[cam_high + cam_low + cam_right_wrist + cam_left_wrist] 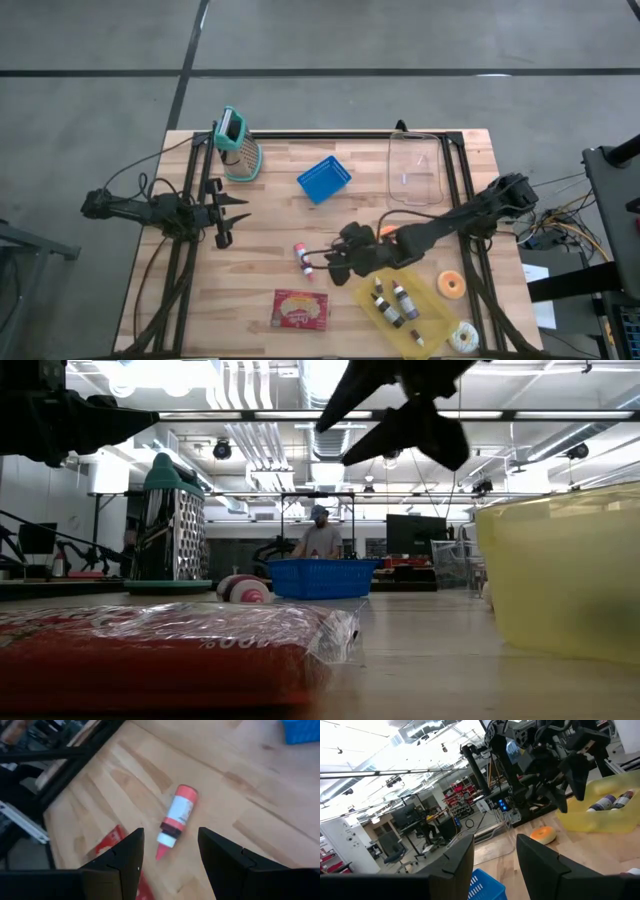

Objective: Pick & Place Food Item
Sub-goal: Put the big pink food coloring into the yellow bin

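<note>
One small red-and-white tube (176, 820) lies flat on the bare wood of the tabletop (270, 205), near the middle, between the blue basket (324, 180) further back and the red snack packet (301, 309) at the front edge; it touches neither. Its long axis runs on a diagonal across the planks, red cap at one end and pointed nozzle at the other, seen clearly in the right wrist view. The right pincer (338, 258) hangs just beside it, off to the yellow-tray side, above the wood and not in contact; its two fingers are spread, and in the right wrist view the tube sits framed in the gap between them, a little ahead of the tips. Judgement: right arm is far nearer, and the fingers straddle the tube roughly across its width, so closing would take a short advance and descent with little or no wrist turn. The tube is round, so it could roll if one finger touches first. The left pincer (228, 212) waits well apart at the left side of the tabletop, beside the grater (238, 147), fingers also spread, nothing held. The yellow tray (432, 320) with bottles lies in front of the right arm, clear of the approach.
</note>
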Action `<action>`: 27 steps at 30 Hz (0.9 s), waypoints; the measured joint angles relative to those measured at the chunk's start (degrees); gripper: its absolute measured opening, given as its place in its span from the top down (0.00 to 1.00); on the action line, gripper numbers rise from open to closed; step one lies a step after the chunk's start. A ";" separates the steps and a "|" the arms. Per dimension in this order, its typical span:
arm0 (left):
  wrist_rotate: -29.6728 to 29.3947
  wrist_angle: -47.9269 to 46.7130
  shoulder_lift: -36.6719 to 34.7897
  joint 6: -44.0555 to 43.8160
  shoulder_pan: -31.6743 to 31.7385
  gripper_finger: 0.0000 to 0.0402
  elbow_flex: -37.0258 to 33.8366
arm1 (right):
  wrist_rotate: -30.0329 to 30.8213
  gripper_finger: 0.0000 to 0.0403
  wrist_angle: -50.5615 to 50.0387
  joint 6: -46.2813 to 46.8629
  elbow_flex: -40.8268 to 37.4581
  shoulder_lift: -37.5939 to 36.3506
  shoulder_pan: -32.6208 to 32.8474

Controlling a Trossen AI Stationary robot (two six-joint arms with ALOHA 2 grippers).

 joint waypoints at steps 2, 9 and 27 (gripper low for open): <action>0.00 0.02 0.00 0.00 0.00 0.62 0.02 | -0.15 0.55 -0.23 -2.32 1.43 0.92 -0.55; 0.00 0.02 0.06 -0.02 0.00 0.62 0.02 | -5.60 0.55 -4.51 -4.53 7.27 5.06 -2.91; -0.09 -0.02 0.85 -0.01 0.00 0.62 0.01 | -7.48 0.55 -18.64 -11.57 30.80 24.26 -3.93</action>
